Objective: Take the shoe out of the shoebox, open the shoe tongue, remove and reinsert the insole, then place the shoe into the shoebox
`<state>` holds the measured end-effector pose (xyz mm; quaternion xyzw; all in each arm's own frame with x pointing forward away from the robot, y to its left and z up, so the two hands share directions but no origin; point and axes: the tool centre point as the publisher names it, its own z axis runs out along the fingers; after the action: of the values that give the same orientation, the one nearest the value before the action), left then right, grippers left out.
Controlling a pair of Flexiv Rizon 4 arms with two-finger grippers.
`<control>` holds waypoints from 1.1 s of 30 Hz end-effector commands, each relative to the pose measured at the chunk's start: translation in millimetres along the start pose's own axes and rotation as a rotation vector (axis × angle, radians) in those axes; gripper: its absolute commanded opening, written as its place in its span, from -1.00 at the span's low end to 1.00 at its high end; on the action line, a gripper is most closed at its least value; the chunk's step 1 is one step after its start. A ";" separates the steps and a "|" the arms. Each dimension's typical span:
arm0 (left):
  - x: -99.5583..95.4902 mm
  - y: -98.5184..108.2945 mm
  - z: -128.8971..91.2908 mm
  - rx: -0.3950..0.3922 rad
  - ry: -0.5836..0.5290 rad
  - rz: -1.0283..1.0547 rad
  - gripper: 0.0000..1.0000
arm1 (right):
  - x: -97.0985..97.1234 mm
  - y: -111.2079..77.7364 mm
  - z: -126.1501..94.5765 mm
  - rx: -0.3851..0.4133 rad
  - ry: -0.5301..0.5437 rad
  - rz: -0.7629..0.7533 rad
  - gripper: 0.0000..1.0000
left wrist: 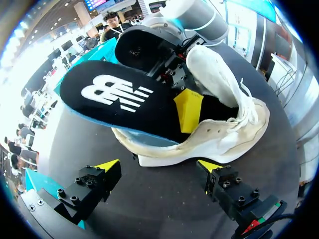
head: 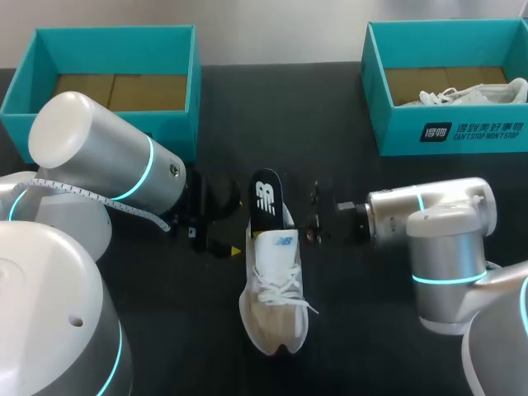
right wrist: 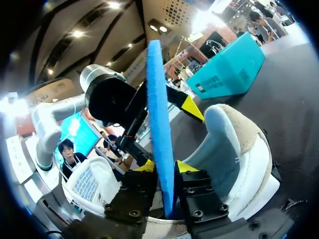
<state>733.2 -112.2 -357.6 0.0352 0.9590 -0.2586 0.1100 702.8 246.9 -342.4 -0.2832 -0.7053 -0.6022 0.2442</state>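
**Insole standing upright at the heel, shoe lying free on the table**

The shoe [head: 272, 305] lies on the dark table [head: 363, 338] at the middle, toe nearest and heel pointing far. It is a pale cream low sneaker with a beige mesh toe, loose white laces and a small blue mark on the tongue, which is folded back so the mouth gapes.

Just to its left, the left gripper [left wrist: 158, 167] is spread wide with nothing between its fingers. It sits close against the shoe's side, probably to steady the shoe while the other arm works.

From the right, the right gripper [right wrist: 165, 167] is slightly open around the insole [head: 265, 198], one yellow tip on each face. It loosely straddles the insole's edge at the heel opening, which would let it slide along the shoe's length. The insole is black on top with a white logo and blue beneath. Its front is tucked inside the shoe and its back rises past the heel. Whether it is going out or in cannot be told.

Farthest away stand the empty left shoebox [head: 115, 31] and the right shoebox [head: 450, 136], which holds a second shoe [head: 470, 95].
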 end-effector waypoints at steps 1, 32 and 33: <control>0.8 1.0 -1.5 0.002 0.000 0.001 1.00 | 4.8 7.3 0.9 -0.013 -0.014 -0.027 -0.20; 0.8 1.0 -1.5 0.002 0.000 0.001 1.00 | -4.4 8.8 -1.8 -0.067 -0.043 -0.018 -1.00; 0.8 1.0 -1.5 0.002 0.000 0.001 1.00 | -4.5 5.1 -1.0 -0.067 -0.040 -0.006 -1.00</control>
<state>733.2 -112.2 -357.6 0.0352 0.9590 -0.2586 0.1100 713.6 244.0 -334.6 -0.3001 -0.6915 -0.6207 0.2157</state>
